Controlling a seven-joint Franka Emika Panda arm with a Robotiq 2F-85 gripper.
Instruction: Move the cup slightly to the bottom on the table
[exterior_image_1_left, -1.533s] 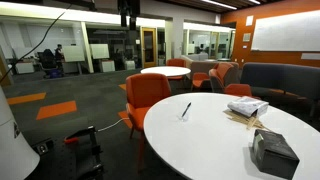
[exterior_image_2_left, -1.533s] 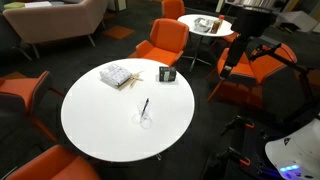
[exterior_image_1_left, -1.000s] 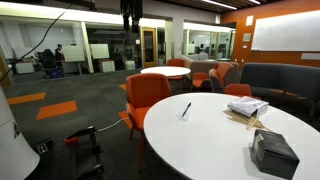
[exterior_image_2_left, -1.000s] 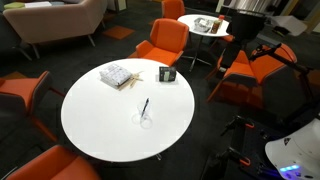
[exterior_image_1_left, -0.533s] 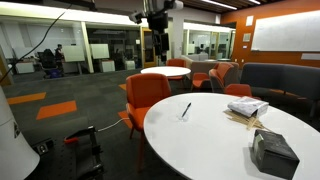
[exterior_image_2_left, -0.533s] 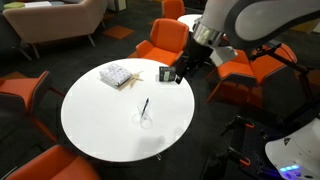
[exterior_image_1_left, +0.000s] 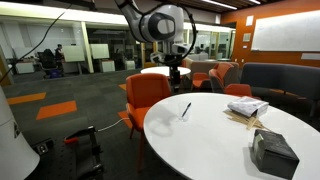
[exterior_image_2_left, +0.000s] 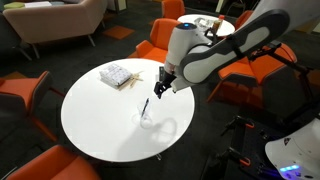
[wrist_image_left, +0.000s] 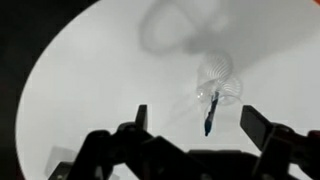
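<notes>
- An open office lounge with grey carpet, glass-walled rooms and orange chairs (exterior_image_1_left: 148, 92); in the foreground the large round white table (exterior_image_2_left: 95, 115), shown in both exterior views.
- Since a second and a half ago the arm has swung in from the upper right of the frame to the table's middle; the gripper (exterior_image_2_left: 160, 88) now hangs just up and right of the cup (exterior_image_2_left: 147, 122), apart from it; in an exterior view the gripper (exterior_image_1_left: 175, 80) has come down from the top edge to the upper centre of the frame.
- The cup has not shifted across the frames; it sits near the table's centre with its dark stick (exterior_image_2_left: 145, 106) slanting upward.
- In the wrist view the gripper (wrist_image_left: 200, 120) comes in from the bottom, its two fingers (wrist_image_left: 141, 116) spread wide with nothing between them; the cup (wrist_image_left: 217, 82) lies just beyond them, right of centre.
- The cup's clear wall almost vanishes against the white top; in an exterior view only the stick (exterior_image_1_left: 186, 109) reads plainly.
- The dark grey box (exterior_image_1_left: 272, 152) is clear at the lower right of one exterior view; in the overhead one the wrist covers its spot; the stack of papers (exterior_image_2_left: 118, 76) lies at the table's upper left.
- The wrist view is blurred; its lower edge is filled by dark gripper housing.
</notes>
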